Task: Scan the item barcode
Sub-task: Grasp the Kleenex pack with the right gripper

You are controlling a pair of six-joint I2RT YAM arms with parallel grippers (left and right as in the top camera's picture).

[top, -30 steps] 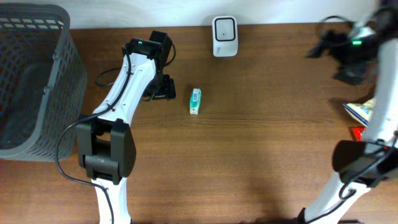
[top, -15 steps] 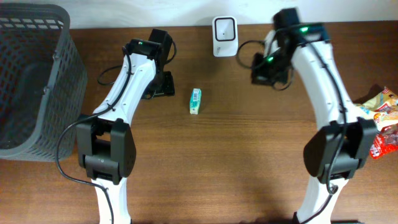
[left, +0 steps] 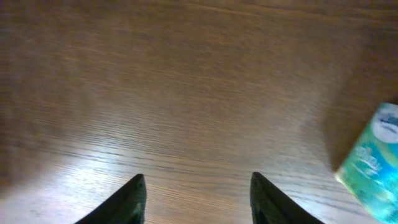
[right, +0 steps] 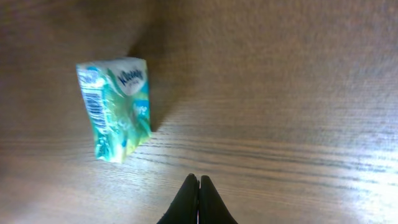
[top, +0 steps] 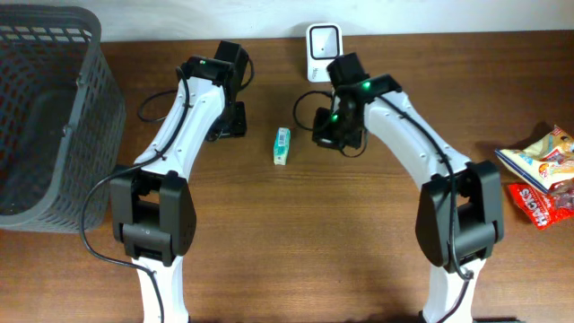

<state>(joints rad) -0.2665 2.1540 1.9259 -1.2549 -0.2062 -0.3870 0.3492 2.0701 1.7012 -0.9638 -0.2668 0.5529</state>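
Tissue pack (top: 282, 145), perhaps Kleenex, on table (top: 359, 233)

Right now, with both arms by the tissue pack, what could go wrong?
The right fingers are shut beside the tissue pack, so advancing could shove it, not grip it. The left fingers sit on its other side; the arms could collide. Its barcode, along one edge, may miss the scanner.
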